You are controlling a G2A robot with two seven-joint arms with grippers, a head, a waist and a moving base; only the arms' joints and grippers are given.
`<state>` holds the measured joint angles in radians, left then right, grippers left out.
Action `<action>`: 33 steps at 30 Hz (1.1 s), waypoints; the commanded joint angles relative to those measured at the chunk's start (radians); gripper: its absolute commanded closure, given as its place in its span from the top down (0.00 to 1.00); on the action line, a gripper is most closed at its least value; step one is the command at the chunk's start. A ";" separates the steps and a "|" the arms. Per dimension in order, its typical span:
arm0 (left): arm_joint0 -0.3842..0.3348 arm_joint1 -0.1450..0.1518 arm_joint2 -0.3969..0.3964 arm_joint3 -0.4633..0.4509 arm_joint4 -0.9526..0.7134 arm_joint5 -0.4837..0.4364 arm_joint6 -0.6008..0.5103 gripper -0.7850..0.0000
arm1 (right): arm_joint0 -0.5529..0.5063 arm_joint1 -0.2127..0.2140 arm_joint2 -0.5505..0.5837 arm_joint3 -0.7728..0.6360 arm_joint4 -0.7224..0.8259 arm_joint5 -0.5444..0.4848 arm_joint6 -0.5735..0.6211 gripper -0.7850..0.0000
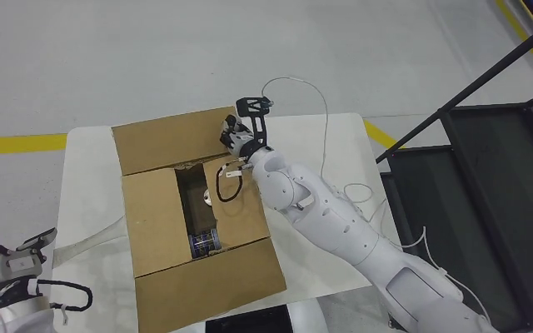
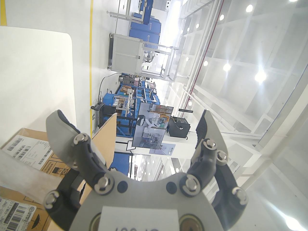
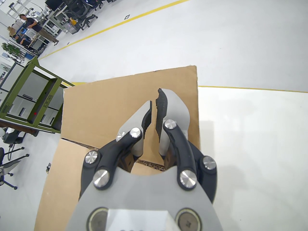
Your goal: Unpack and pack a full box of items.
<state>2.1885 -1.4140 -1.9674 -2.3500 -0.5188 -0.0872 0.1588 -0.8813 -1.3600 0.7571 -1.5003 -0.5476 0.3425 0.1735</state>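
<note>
One brown cardboard box [image 1: 158, 216] sits on the white surface [image 1: 92, 166], flaps folded out, with a dark blue item [image 1: 204, 243] visible inside. The right arm's fingers [image 3: 173, 106] hover nearly together over the far flap, gripping nothing. The left arm's fingers [image 2: 60, 131] are spread wide by the surface's near left corner.

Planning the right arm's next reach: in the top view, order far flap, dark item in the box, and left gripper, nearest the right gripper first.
1. Far flap, beneath the right gripper.
2. Dark item, in the box opening's near end.
3. Left gripper, beyond the table's near-left corner.
</note>
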 commanded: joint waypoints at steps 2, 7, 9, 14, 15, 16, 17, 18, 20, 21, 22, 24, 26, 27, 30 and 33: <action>0.000 0.000 0.000 0.000 0.000 0.000 0.000 1.00 | 0.016 -0.012 -0.005 0.036 -0.001 0.015 0.008 0.00; 0.000 0.000 0.000 0.000 0.000 0.000 0.000 1.00 | 0.021 -0.026 -0.004 0.064 0.010 0.018 0.027 0.00; 0.000 0.000 0.000 0.000 0.000 0.000 0.000 1.00 | 0.021 -0.029 -0.001 0.071 0.008 0.015 0.035 0.00; 0.000 0.000 0.000 0.000 0.000 0.000 0.000 1.00 | 0.016 -0.035 0.015 0.077 0.005 0.014 0.047 0.00; 0.000 0.000 0.000 0.000 0.000 0.000 0.000 1.00 | 0.015 -0.036 0.020 0.078 0.003 0.015 0.051 0.00; 0.000 0.000 0.000 0.000 0.000 0.000 0.000 1.00 | 0.013 -0.036 0.024 0.078 0.000 0.016 0.056 0.00; 0.000 0.000 0.000 0.000 0.000 0.000 0.000 1.00 | 0.011 -0.037 0.028 0.079 -0.004 0.016 0.062 0.00; 0.000 0.000 0.000 0.000 0.000 0.000 0.000 1.00 | 0.009 -0.036 0.029 0.083 -0.013 0.018 0.074 0.00; 0.000 0.000 0.000 0.000 0.000 0.000 0.000 1.00 | 0.006 -0.035 0.036 0.087 -0.029 0.020 0.095 0.00; 0.000 0.000 0.000 0.000 0.000 0.000 0.000 1.00 | 0.003 -0.034 0.041 0.088 -0.034 0.018 0.104 0.00; 0.000 0.000 0.000 0.000 0.000 0.000 0.000 1.00 | 0.000 -0.034 0.045 0.089 -0.038 0.014 0.115 0.00; 0.000 0.000 0.000 0.000 0.000 0.000 0.000 1.00 | -0.006 -0.031 0.055 0.084 -0.045 -0.002 0.143 0.00; 0.000 0.000 0.000 0.000 0.000 0.000 0.000 1.00 | -0.016 -0.027 0.072 0.073 -0.038 -0.021 0.175 0.00; 0.000 0.000 0.000 0.000 0.000 0.000 0.000 1.00 | -0.021 -0.024 0.080 0.066 -0.041 -0.029 0.191 0.00; 0.000 0.000 0.000 0.000 0.000 0.000 0.000 1.00 | -0.041 -0.015 0.106 0.035 -0.054 -0.050 0.241 0.00; 0.000 0.000 0.000 0.000 0.000 0.000 0.000 1.00 | -0.068 -0.004 0.132 -0.001 -0.075 -0.067 0.297 0.00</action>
<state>2.1885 -1.4140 -1.9674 -2.3500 -0.5188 -0.0872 0.1588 -0.9377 -1.3684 0.8790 -1.4862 -0.6136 0.2818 0.4448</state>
